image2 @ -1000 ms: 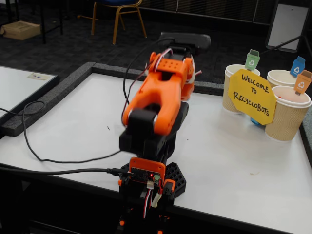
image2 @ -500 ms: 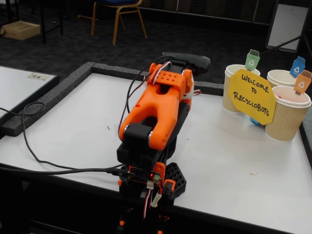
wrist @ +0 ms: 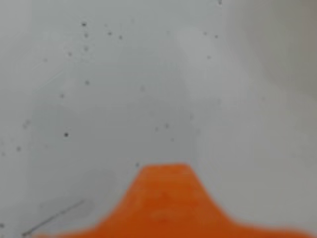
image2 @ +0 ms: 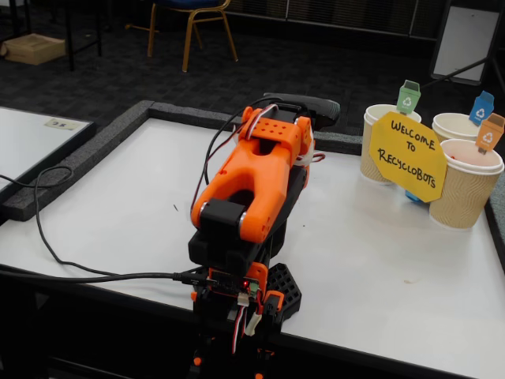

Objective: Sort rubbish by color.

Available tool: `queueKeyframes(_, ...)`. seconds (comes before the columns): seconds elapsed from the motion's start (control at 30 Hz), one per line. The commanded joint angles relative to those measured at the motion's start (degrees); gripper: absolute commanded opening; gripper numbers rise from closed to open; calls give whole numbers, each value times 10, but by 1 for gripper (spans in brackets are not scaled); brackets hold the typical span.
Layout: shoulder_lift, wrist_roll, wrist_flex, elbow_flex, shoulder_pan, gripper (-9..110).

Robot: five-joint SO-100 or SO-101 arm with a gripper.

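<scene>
Wrist view is showing a blurred orange gripper (wrist: pixel 166 198) part being held low over the bare, speckled white table (wrist: pixel 99 74); whether the claw is spread or pressed together cannot be told. No crumpled paper wad is being shown in either view, so the location of the rubbish cannot be given. In the fixed view the orange arm (image2: pixel 248 178) is being kept folded over its base, with the gripper hidden behind it. 3 paper cups (image2: pixel 467 185) with coloured tags are being displayed at the far right beside a yellow sign (image2: pixel 406 154). Such wads are being judged light, soft and crushable; a gentle pinch across the middle is being advised.
</scene>
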Motion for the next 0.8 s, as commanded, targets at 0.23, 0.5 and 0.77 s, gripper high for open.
queueKeyframes(0.23, 19, 63, -1, -21, 10, 0)
queueKeyframes(0.5, 18, 63, -3, -21, 8, 0)
queueKeyframes(0.77, 18, 63, -3, -21, 7, 0)
